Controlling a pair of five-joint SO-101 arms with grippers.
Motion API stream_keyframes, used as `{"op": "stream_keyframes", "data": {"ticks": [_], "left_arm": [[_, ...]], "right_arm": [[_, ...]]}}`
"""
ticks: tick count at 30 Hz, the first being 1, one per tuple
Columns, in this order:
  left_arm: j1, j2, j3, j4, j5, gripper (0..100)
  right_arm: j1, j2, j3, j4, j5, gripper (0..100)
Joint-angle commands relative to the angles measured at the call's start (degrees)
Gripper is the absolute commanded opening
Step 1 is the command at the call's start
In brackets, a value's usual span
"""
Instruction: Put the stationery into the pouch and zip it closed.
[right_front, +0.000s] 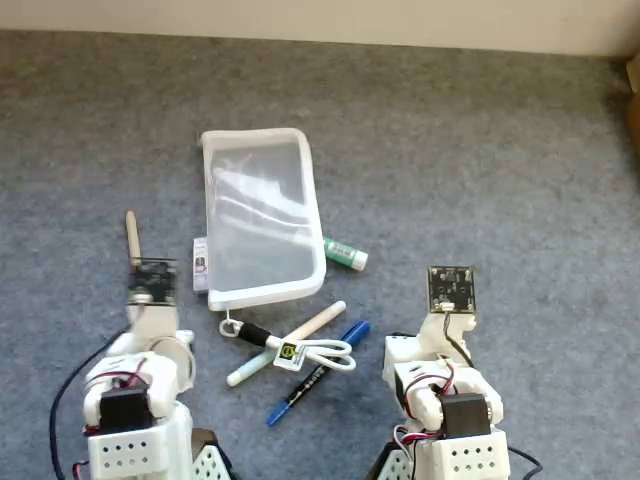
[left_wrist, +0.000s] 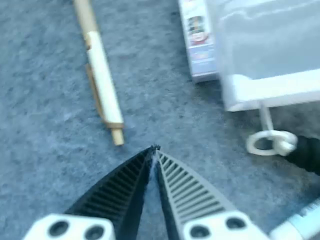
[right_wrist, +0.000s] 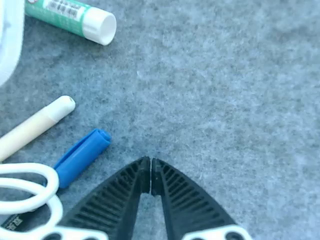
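Pouch (right_front: 262, 215) on grey carpet (right_front: 500, 150), pens (right_front: 320, 320) crowded just beside its near edge

Grey carpet (right_front: 500, 160) as work surface — flat, evenly lit, pale wall (right_front: 330, 18) along the far edge
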Motion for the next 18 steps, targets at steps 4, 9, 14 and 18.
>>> {"op": "stream_keyframes", "data": {"ticks": [4, 9, 14, 18], "left_arm": [[-6.46, -0.57, -3.30, -1.85, 0.18, 1], [-6.46, -0.57, -3.30, 0.26, 0.18, 1], [-6.46, -0.57, -2.24, -0.09, 0.18, 1], [-6.55, -0.57, 0.31, -3.87, 0.18, 1]], "right_arm": [[-0.40, -0.66, 8.13, 0.48, -0.79, 1.1], [-0.22, -0.66, 8.04, 0.48, -0.62, 1.1], [1.98, -0.66, 4.88, 0.31, 2.02, 1.3], [7.43, -0.66, -2.77, 0.48, 10.90, 1.3]]}}
